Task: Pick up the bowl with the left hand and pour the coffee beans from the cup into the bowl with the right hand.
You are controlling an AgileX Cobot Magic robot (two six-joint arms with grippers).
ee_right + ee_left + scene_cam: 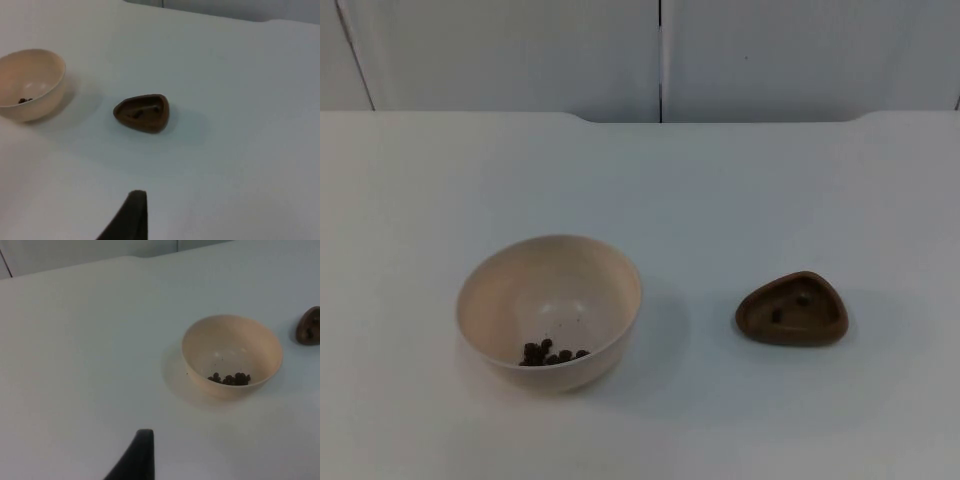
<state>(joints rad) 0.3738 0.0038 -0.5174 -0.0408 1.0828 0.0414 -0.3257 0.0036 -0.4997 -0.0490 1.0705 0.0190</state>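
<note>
A cream bowl (550, 310) stands upright on the white table, left of centre, with a small heap of dark coffee beans (550, 353) at its bottom. To its right a low brown three-cornered cup (792, 309) rests on the table with a couple of beans inside. In the left wrist view the bowl (231, 356) and its beans (230, 379) lie well ahead of my left gripper (137, 456), which is apart from it. The cup (142, 113) lies ahead of my right gripper (131, 215), also apart, and the bowl (29, 83) stands to the left of it.
The table (720, 190) ends at the grey partition wall (660, 55) at the back. Open white surface surrounds the bowl and the cup on all sides.
</note>
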